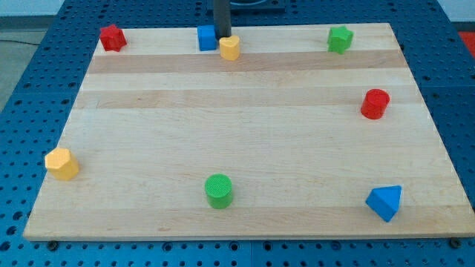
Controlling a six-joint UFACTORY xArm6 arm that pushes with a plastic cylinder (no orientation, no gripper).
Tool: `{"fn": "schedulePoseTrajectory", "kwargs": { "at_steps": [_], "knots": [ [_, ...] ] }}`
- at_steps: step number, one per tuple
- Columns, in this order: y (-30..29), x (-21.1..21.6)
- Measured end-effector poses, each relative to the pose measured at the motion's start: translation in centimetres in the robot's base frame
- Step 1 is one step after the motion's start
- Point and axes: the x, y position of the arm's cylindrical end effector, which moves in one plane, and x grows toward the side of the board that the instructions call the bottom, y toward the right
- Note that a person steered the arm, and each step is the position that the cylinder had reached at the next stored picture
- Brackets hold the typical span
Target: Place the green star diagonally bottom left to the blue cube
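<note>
The green star (340, 38) sits near the top edge of the wooden board (237, 141), toward the view's right. The blue cube (207, 37) sits at the top edge, left of centre. My dark rod comes down from the view's top, and my tip (223, 37) is right beside the blue cube's right side, just behind a small yellow block (230, 48). The tip is far to the left of the green star, with open board between them.
A red block (111, 37) is at the top left corner. A red cylinder (375, 104) is at the right edge. A yellow block (61, 163) is at the left edge. A green cylinder (219, 190) and a blue triangular block (384, 202) are near the bottom.
</note>
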Motion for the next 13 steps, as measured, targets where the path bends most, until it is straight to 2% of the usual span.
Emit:
{"fn": "schedulePoseTrajectory", "kwargs": {
  "at_steps": [2, 4, 5, 6, 8, 9, 11, 12, 13],
  "knots": [
    [-1.5, -3.4],
    [-2.1, 6.5],
    [1.4, 6.1],
    [2.1, 1.7],
    [3.2, 2.0],
    [2.5, 3.1],
    [-4.7, 3.2],
    [-2.8, 3.2],
    [4.6, 3.2]
  ]
}}
